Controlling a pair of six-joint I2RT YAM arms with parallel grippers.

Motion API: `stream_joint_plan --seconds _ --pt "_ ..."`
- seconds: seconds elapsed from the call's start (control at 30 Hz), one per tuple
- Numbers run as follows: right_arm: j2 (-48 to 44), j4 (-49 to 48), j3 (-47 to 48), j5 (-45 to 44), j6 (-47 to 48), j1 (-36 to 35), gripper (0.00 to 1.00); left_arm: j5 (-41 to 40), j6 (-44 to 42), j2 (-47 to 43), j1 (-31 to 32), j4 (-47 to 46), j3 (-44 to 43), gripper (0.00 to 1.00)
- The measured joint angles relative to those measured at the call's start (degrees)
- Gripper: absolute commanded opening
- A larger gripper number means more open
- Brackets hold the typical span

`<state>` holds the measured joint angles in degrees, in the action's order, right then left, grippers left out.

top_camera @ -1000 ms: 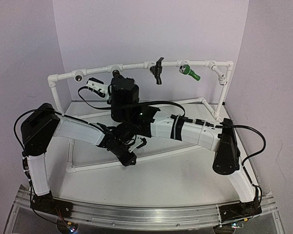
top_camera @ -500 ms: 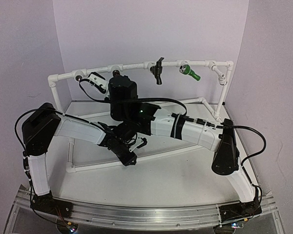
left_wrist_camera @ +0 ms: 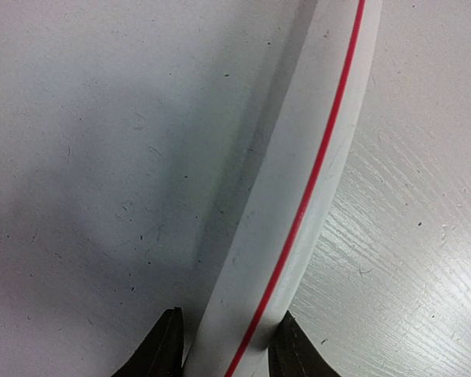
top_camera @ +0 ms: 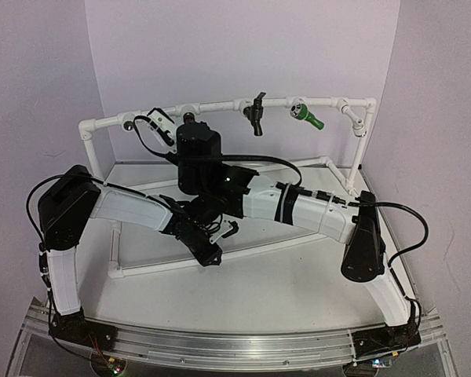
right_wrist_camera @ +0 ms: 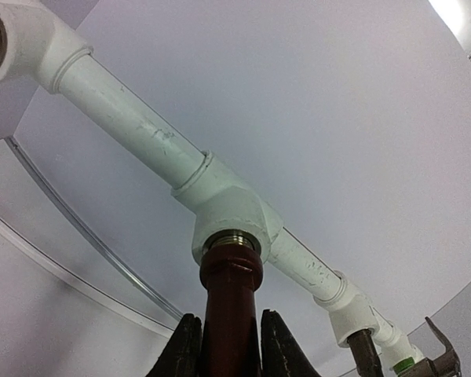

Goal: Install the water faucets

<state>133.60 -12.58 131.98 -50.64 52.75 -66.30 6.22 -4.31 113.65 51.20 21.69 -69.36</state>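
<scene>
From above, the right gripper (top_camera: 191,127) is seen raised to the top rail of the white pipe frame (top_camera: 102,123), with the reddish-brown faucet (top_camera: 190,117) at the tee just ahead of it; the black faucet (top_camera: 255,114) and the green faucet (top_camera: 304,116) hang from sockets further right on the same rail; the left gripper (top_camera: 210,255) is set low on the lower pipe (top_camera: 157,265), well apart from the rail, so the right arm is the nearer one.

In the left wrist view, the lower pipe, marked with a red stripe, is clamped between both fingers.

In the right wrist view, the reddish-brown faucet is held between closed fingers; its long axis runs straight from the jaws into the tee socket (right_wrist_camera: 229,214), its end meeting the silvery thread ring; seating depth cannot be judged; turning about that axis is judged to be what remains.
</scene>
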Motion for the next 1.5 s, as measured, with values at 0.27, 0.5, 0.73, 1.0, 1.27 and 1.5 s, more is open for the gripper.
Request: stream_joint_plan --seconds 0.27,0.5,0.73,1.0,1.27,1.5 --pt "-1.3 0.2 -1.6 1.0 -5.9 0.0 0.00 0.3 -0.2 -0.1 0.0 0.0 0.0 0.00" --pt "-2.3 1.3 -2.5 2.4 -11.8 0.3 0.00 0.7 -0.2 -0.1 -0.2 -0.1 0.0 0.00" --pt "-3.0 3.9 -2.5 4.7 -20.4 0.7 0.00 0.7 -0.2 -0.1 -0.2 -0.1 0.0 0.00" --pt "-3.0 4.5 -2.3 6.0 -30.0 1.0 0.00 0.7 -0.2 -0.4 -0.2 -0.1 0.0 0.00" --pt "-3.6 5.8 -2.5 8.6 -40.8 1.7 0.00 0.8 -0.2 -0.3 -0.2 -0.1 0.0 0.00" --pt "-5.5 7.7 -4.3 12.8 -49.4 2.7 0.00 0.9 -0.2 -0.3 -0.2 -0.1 0.0 0.00"
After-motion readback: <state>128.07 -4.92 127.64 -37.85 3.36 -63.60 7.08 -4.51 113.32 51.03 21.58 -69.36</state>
